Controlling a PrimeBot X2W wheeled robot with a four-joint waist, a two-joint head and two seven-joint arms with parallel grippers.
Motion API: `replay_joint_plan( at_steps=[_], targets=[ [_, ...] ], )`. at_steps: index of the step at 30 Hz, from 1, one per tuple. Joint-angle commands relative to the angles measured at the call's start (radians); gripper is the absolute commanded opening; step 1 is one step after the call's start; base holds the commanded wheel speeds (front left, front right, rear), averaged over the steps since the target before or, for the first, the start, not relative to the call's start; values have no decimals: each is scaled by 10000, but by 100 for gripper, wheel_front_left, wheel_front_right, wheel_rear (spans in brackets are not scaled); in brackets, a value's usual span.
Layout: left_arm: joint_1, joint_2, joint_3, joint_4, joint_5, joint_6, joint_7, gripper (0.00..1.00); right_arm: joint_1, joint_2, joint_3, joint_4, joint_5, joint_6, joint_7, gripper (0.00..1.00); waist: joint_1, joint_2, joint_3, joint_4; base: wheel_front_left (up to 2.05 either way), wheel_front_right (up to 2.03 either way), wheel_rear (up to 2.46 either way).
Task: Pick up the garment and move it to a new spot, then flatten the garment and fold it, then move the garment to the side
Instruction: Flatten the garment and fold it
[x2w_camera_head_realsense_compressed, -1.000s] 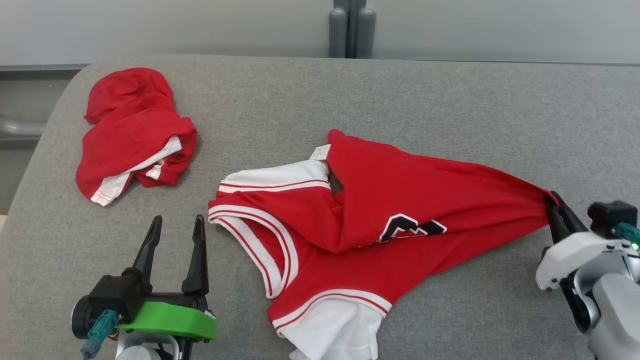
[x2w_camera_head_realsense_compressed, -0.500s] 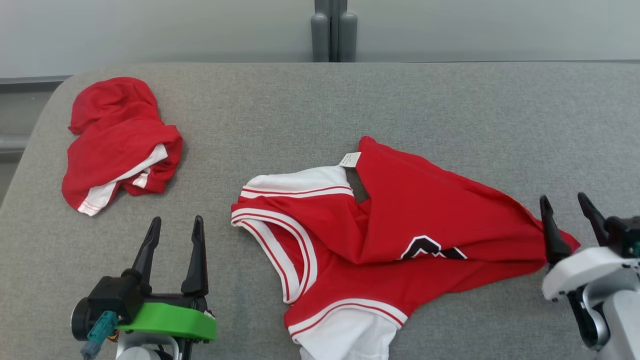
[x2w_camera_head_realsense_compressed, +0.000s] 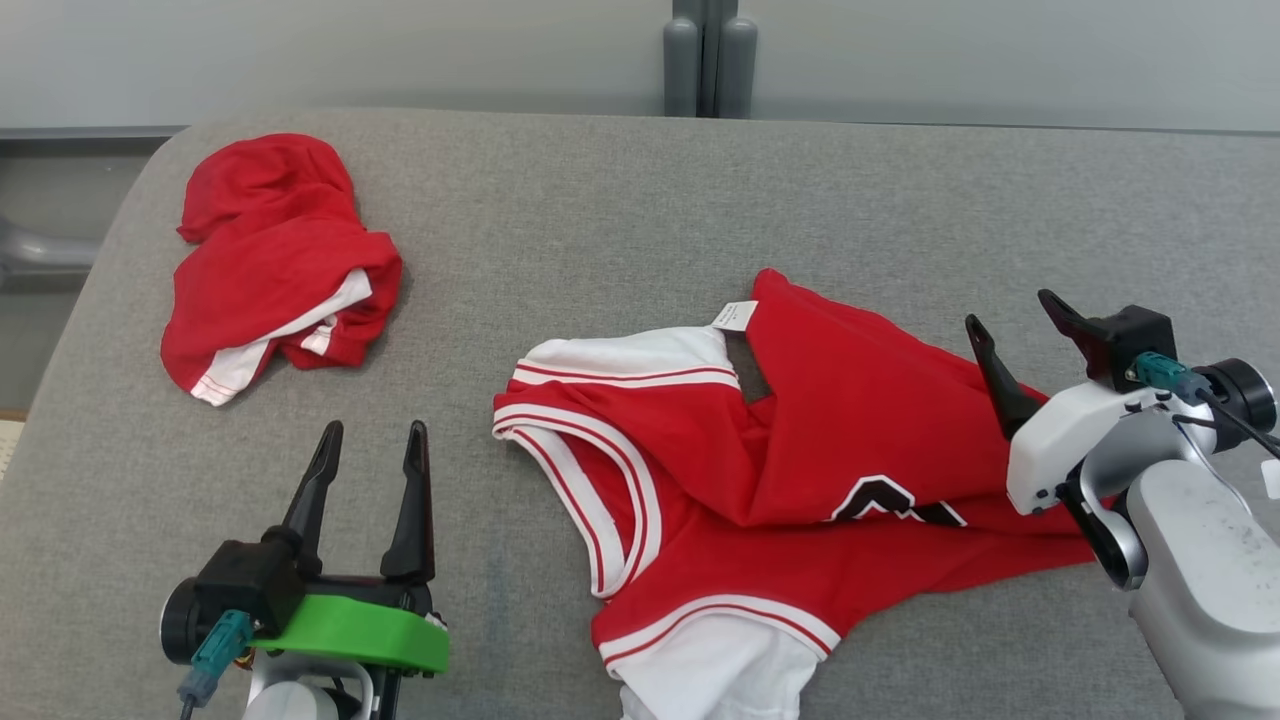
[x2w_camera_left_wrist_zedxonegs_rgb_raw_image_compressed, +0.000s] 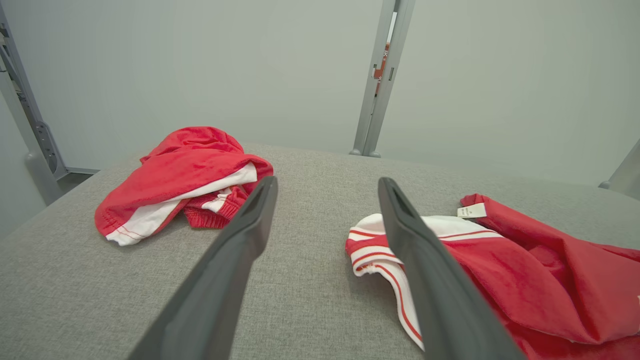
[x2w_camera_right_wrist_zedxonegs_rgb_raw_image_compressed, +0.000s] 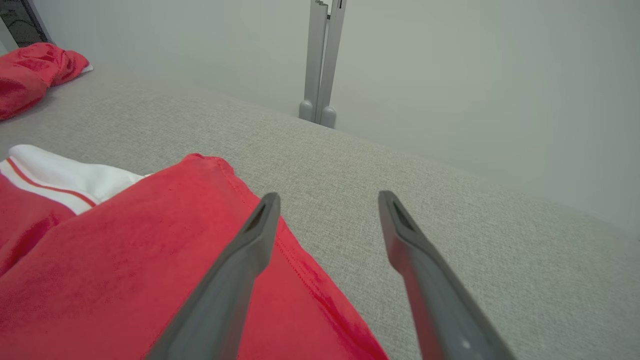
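- Grey woven cloth covers the tabletop (x2w_camera_head_realsense_compressed: 600, 200), which runs under both pincers and rounds off in a corner beyond the left pincer (x2w_camera_head_realsense_compressed: 375, 428), to its left.
- Jersey (x2w_camera_head_realsense_compressed: 800, 470), red with white striped trim, lies crumpled on the tabletop between the two pincers. Its white-edged armholes reach toward the left pincer without touching it, and its red end runs under the right pincer (x2w_camera_head_realsense_compressed: 1008, 310).
- Bundle (x2w_camera_head_realsense_compressed: 270, 260), a second red and white garment, sits heaped beyond the left pincer and slightly to its left, well apart from the jersey.
- Right pincer: fingers spread wide with nothing between them, over the jersey's right end. In its wrist view the left finger crosses red cloth and the right finger lies over bare grey. Whether either finger touches the cloth cannot be told.
- Left pincer: fingers apart and empty, pointing away from the robot over bare tabletop, with the striped armhole just right of its right finger.
- Post (x2w_camera_head_realsense_compressed: 710, 55), grey and upright, stands behind the far edge, ahead of and between the pincers.
- Emblem (x2w_camera_head_realsense_compressed: 890, 500), black with a white outline, shows on the jersey left of the right pincer, partly tucked into a fold.
- Label (x2w_camera_head_realsense_compressed: 735, 315), small and white, sits at the jersey's far edge, left of the right pincer.
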Motion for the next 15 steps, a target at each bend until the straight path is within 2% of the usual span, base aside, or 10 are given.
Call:
replay_joint_plan(
  at_steps=[1,7,15],
  targets=[
    [-155,-1,-20,-14,-61,-29,-31,100,-195,-124,149,274,-68,-17,106,100,0,-1,210,208,0,0,0],
    [-340,-4,-150,21,-258,-29,-31,100,-968,-456,1100,1799,238,-17,369,100,0,-1,545,515,0,0,0],
    [-477,-5,-199,41,-336,-29,-33,100,-1641,-534,2193,3476,979,-17,808,100,0,-1,698,633,0,0,0]
  ],
)
